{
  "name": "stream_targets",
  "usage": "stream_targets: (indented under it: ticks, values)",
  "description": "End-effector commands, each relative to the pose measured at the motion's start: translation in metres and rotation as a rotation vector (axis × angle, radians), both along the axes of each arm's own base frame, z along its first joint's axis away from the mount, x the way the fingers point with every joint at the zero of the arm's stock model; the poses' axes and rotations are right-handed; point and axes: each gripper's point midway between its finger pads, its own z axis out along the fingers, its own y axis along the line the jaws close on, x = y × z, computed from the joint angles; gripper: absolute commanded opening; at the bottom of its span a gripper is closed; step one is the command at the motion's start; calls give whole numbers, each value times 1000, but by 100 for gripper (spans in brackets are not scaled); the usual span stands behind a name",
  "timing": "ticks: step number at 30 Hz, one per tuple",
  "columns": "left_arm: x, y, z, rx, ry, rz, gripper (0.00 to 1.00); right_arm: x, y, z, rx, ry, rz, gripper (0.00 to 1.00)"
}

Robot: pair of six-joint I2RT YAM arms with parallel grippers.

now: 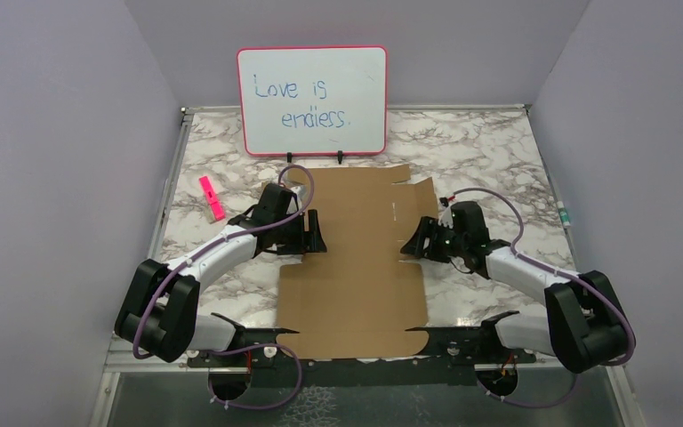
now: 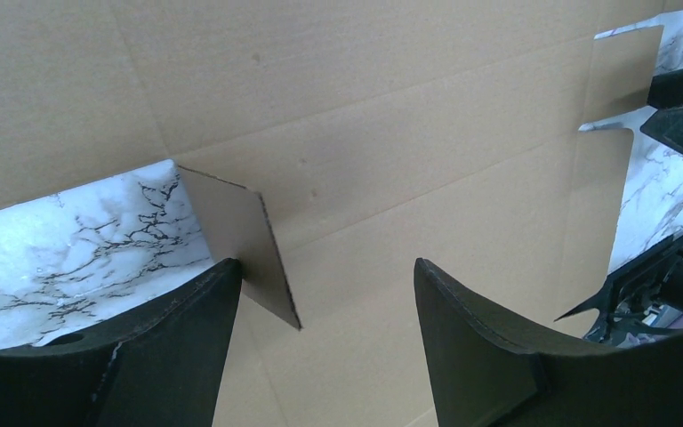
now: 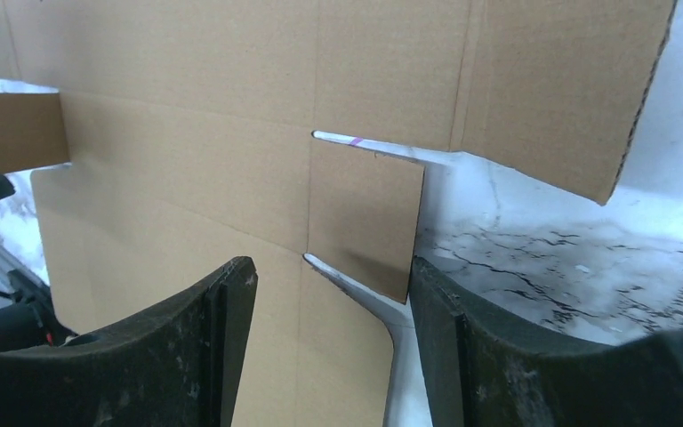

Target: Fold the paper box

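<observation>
I see the paper box (image 1: 351, 258) flat in the middle of the marble surface (image 1: 489, 151), whiteboard (image 1: 313, 100) at the far edge, lilac walls (image 1: 53, 133) around. My left gripper (image 1: 317, 233) and right gripper (image 1: 412, 240) gape wide.

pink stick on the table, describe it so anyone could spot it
Find the pink-framed whiteboard at the back of the marble table. Below its left corner, left of the brown paper box, a small pink stick lies slanted on bare marble. Nothing else loose is pink.
</observation>
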Motion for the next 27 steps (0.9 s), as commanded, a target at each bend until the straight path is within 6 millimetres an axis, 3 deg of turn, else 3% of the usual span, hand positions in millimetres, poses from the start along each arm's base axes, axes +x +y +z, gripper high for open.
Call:
stream_targets:
  ticks: [1, 12, 20, 27]
  values:
    - [2, -3, 3, -16, -25, 4, 72, -8, 21, 12, 119, -8, 95, 66]
    - [1, -4, 4, -19, -30, 1, 72, -6, 34, 54, 189, -79, 175, 58]
    - [1, -7, 5, -28, -30, 1, 72, -6, 47, 45, 226, -29, 199, 58]
    - [1, -11, 6, -36, -34, 0, 72, -5, 64, 30, 128, 17, 212, 61]
